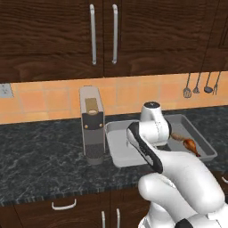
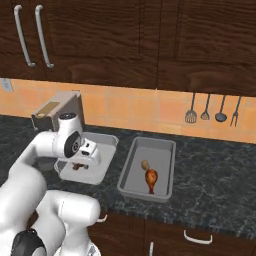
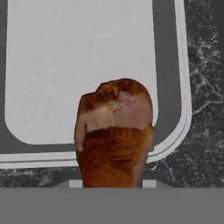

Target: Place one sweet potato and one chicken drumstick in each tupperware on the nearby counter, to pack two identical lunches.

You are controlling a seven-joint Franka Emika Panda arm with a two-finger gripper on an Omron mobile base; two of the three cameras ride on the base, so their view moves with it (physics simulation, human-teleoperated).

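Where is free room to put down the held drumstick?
The floor of the tupperware beside the coffee machine is bare. The other tupperware is crowded toward its near end: sweet potato and drumstick.

The black marbled counter [image 2: 215, 185] carries two grey tupperware trays [image 2: 170, 165] [image 2: 107, 150] side by side — and a coffee machine [image 1: 92, 127].
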